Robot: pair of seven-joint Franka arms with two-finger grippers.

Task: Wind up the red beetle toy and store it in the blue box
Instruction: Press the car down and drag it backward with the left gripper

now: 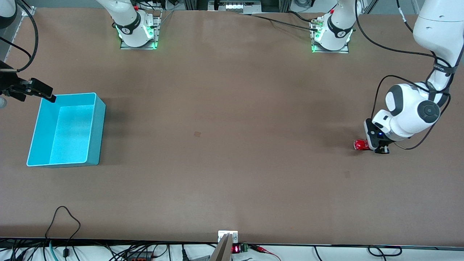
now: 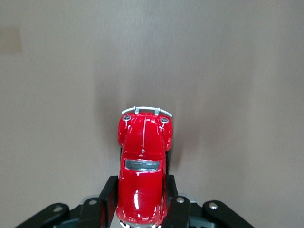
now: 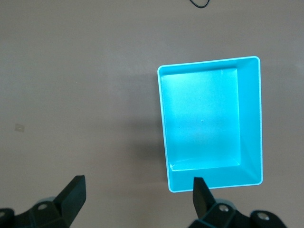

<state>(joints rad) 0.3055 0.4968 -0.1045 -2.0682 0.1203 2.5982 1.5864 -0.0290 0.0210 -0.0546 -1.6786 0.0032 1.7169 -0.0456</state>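
Observation:
The red beetle toy (image 1: 360,145) sits on the table at the left arm's end. My left gripper (image 1: 373,145) is down at table level and shut on its rear half. In the left wrist view the toy (image 2: 142,161) lies between the two black fingers (image 2: 108,194), its silvery bumper pointing away from the wrist. The blue box (image 1: 67,129) stands empty at the right arm's end of the table. My right gripper (image 1: 49,95) hangs open and empty over the box's corner nearest the robots' bases. The right wrist view shows the box (image 3: 211,124) and both fingertips (image 3: 199,194).
Cables and a small power unit (image 1: 235,248) lie along the table's edge nearest the front camera. The two arm bases (image 1: 136,29) stand along the edge farthest from it. A faint mark (image 1: 197,134) shows on the brown tabletop at the middle.

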